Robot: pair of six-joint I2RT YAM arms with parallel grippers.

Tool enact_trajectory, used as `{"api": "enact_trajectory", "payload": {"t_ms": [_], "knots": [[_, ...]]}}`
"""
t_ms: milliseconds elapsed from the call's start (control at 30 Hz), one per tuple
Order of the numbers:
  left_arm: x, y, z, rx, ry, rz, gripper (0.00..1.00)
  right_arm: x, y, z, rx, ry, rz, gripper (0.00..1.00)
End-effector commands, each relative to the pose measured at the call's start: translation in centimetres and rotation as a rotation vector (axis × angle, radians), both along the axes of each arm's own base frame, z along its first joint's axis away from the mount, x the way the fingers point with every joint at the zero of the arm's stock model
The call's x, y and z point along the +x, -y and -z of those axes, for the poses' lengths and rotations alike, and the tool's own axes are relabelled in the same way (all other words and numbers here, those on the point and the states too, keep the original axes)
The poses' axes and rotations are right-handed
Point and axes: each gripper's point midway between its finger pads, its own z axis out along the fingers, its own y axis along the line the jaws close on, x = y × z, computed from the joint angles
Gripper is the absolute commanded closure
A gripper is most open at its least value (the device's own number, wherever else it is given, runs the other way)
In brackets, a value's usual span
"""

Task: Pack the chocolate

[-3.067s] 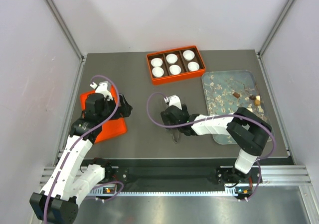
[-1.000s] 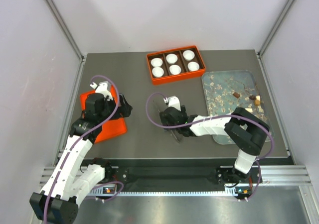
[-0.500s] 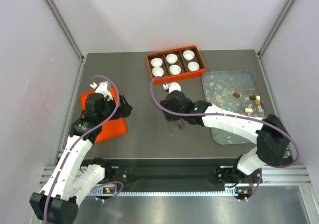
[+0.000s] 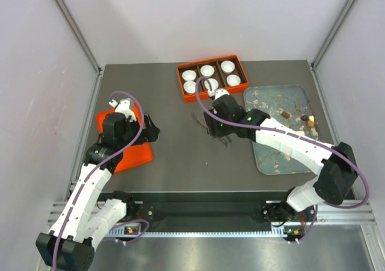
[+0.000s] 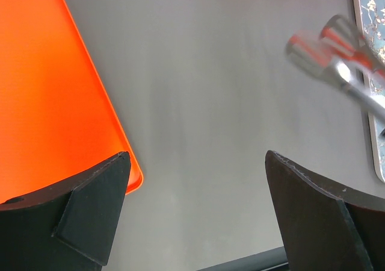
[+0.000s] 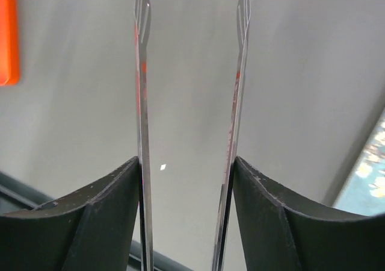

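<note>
Tongs (image 6: 142, 102), squeezed partway by right gripper (image 6: 187, 180), now carried from table's (image 4: 168, 162) middle toward chocolate (image 4: 286, 114); left gripper (image 5: 197, 156) gapes empty.

The dark grey tabletop (image 4: 168, 102) carries three things. An orange compartment box (image 4: 179, 83) sits at the far middle. A grey-blue tray (image 4: 267, 105) with a blossom print lies along the right side, and a flat orange lid (image 4: 137, 154) lies tilted near the left edge.
</note>
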Motion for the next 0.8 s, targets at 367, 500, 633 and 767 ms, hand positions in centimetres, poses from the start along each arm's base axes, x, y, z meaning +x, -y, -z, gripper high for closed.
{"api": "enact_trajectory", "payload": {"t_ms": [367, 500, 633, 767], "knots": [[0.3, 1.0, -0.3, -0.022, 0.012, 0.050, 0.02, 7.1, 18.9, -4.1, -0.030, 0.080, 0.563, 0.47], [0.1, 1.1, -0.3, -0.023, 0.013, 0.054, 0.02, 8.0, 22.9, -2.6, -0.057, 0.041, 0.721, 0.45], [0.0, 1.1, -0.4, -0.021, 0.015, 0.057, 0.02, 8.5, 25.7, -0.7, -0.055, -0.010, 0.833, 0.46], [-0.1, 1.2, -0.4, -0.021, 0.017, 0.060, 0.02, 8.6, 26.9, 0.9, -0.054, -0.039, 0.886, 0.46]]}}
